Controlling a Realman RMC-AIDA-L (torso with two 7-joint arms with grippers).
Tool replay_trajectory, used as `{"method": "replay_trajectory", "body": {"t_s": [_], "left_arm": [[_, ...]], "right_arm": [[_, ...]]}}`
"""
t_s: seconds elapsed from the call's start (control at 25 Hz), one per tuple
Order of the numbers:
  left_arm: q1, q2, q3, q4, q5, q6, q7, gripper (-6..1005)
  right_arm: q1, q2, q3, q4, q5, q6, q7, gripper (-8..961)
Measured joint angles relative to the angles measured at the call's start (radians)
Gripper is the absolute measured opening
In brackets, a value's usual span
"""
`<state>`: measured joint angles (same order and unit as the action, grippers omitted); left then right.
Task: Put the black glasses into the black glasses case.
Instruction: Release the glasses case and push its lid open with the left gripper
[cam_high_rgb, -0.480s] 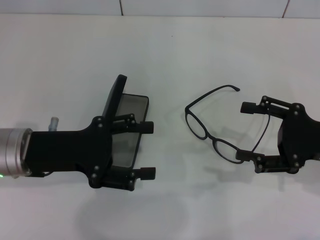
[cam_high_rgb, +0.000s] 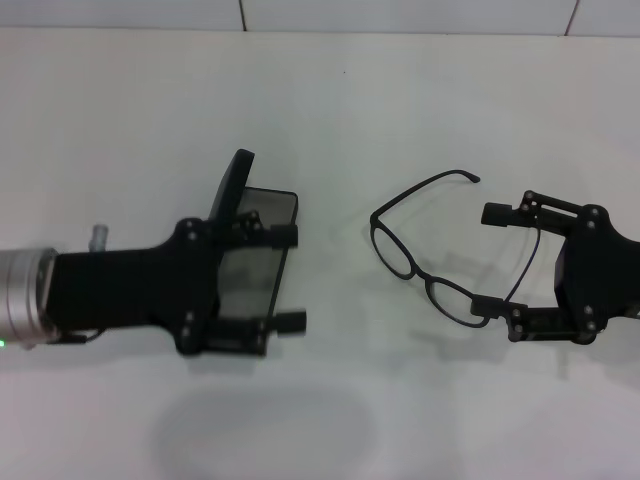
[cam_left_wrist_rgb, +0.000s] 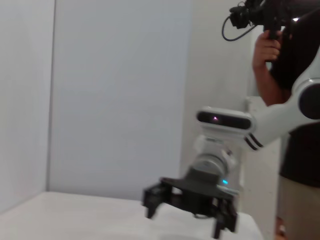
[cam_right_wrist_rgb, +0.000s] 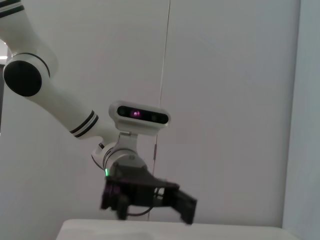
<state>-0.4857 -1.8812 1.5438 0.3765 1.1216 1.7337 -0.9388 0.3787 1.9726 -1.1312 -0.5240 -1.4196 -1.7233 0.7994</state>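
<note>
The black glasses lie open on the white table, right of centre. The black glasses case lies open to their left, its lid standing up and its grey lining showing. My left gripper is open and hovers over the case's base, hiding part of it. My right gripper is open at the glasses' right end, with one temple arm running between its fingers. The right gripper also shows far off in the left wrist view. The left gripper shows far off in the right wrist view.
Bare white table surrounds the case and glasses, with a tiled wall edge at the back. A person holding a camera stands behind the right arm in the left wrist view.
My left gripper has drawn back a little to the left and toward the far side over the case. The right gripper and glasses have hardly moved.
</note>
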Motion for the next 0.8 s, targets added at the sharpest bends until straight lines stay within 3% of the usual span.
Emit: {"method": "replay_trajectory", "body": {"t_s": [0.16,0.32,0.4,0.48,0.6,0.8], "left_arm": [[0.002,-0.010,-0.089,0.015,0.009,-0.071,-0.105,851],[0.000,0.025,-0.157,0.171,0.138,-0.238,-0.448,850],[0.006,0.026,-0.215,0.274,0.277,-0.324,-0.631,850],[0.019,-0.003,-0.293,0.375,0.432,-0.360,-0.744,850],[0.035,-0.065,-0.398,0.483,0.626,-0.366,-0.834,849],[0.042,-0.154,-0.490,0.570,0.853,-0.369,-0.917,848]], "right_arm": [[-0.001,0.000,-0.001,0.004,0.000,0.002,-0.001,843],[-0.002,-0.007,-0.001,0.005,-0.001,0.002,-0.002,843],[-0.002,-0.011,-0.001,0.006,-0.002,0.003,-0.002,843],[-0.002,-0.012,-0.001,0.006,-0.004,0.004,-0.002,844],[-0.002,-0.015,-0.001,0.005,-0.004,0.004,-0.002,844],[-0.013,-0.017,0.000,-0.002,-0.005,0.005,-0.002,844]]}}
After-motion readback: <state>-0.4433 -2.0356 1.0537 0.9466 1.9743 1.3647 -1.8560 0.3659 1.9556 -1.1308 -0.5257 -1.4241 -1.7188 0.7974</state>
